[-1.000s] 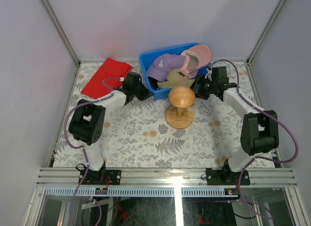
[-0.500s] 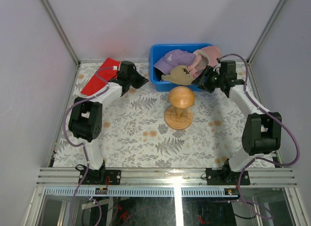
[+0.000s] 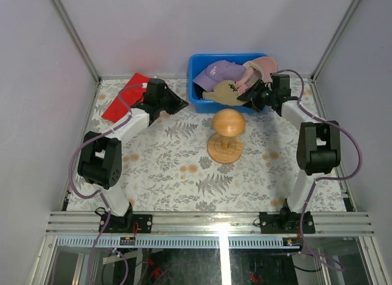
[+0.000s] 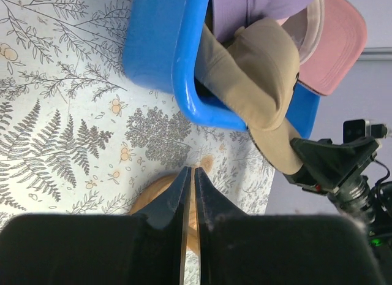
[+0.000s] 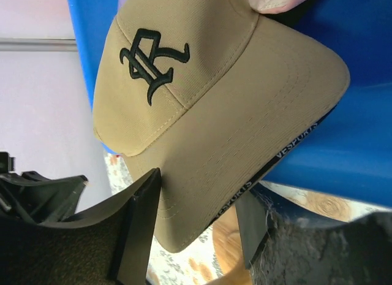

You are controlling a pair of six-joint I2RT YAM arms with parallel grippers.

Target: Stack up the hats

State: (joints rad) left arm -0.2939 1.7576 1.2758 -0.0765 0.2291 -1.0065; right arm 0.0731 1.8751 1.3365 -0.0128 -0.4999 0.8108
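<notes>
Overhead view of a table (image 3: 177,174) covered in a fern-print cloth. A blue plastic bin (image 3: 226,56) sits at the far edge and holds three baseball caps. The purple cap (image 3: 217,70) with a white logo lies to the left and the pink cap (image 3: 262,67) to the right. The tan cap (image 3: 223,92) is in front, its brim hanging over the bin's near rim.

The right gripper (image 3: 245,96) reaches that brim. Its fingers (image 5: 144,217) stand partway apart, one on each side of the brim. They do not pinch it yet.

The left gripper (image 3: 177,105) hovers just left of the bin with its fingers (image 4: 184,193) pressed together, holding nothing.

A wooden goblet-shaped stand (image 3: 228,122) stands upright in front of the bin. A folded red cloth (image 3: 116,105) lies at the far left.
</notes>
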